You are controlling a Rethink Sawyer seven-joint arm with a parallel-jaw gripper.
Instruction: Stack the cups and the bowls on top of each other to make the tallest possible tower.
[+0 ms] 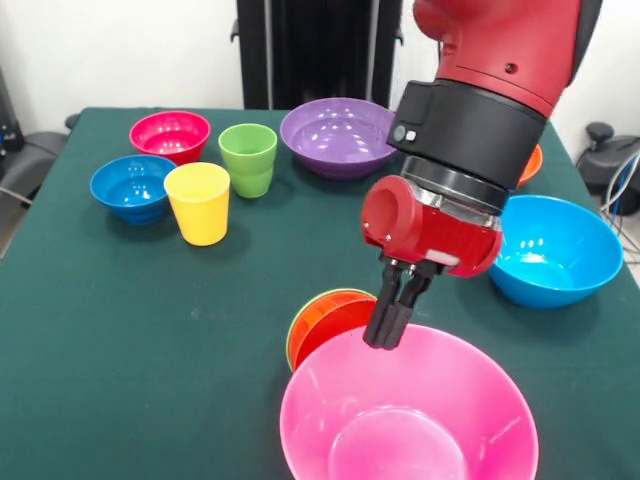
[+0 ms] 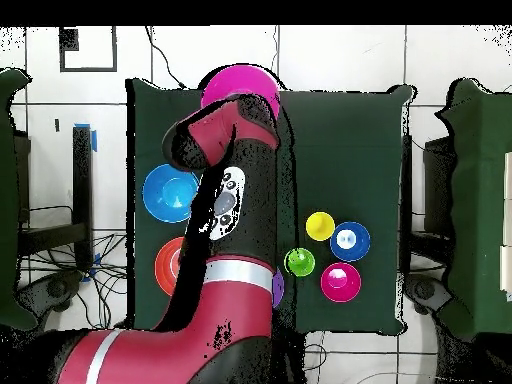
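Here, in your front view, the gripper [image 1: 398, 318] hung with its jaws closed on nothing, just over the far rim of the pink bowl [image 1: 405, 412], the orange-red bowl [image 1: 325, 322] close beside it. From overhead, your arm [image 2: 225, 215] hid the gripper, while the yellow cup [image 2: 320, 225] and green cup [image 2: 299, 262] stood well apart from the pink bowl [image 2: 238, 82].

Green-covered table [image 1: 120, 330], white tiled floor [image 2: 340, 60]
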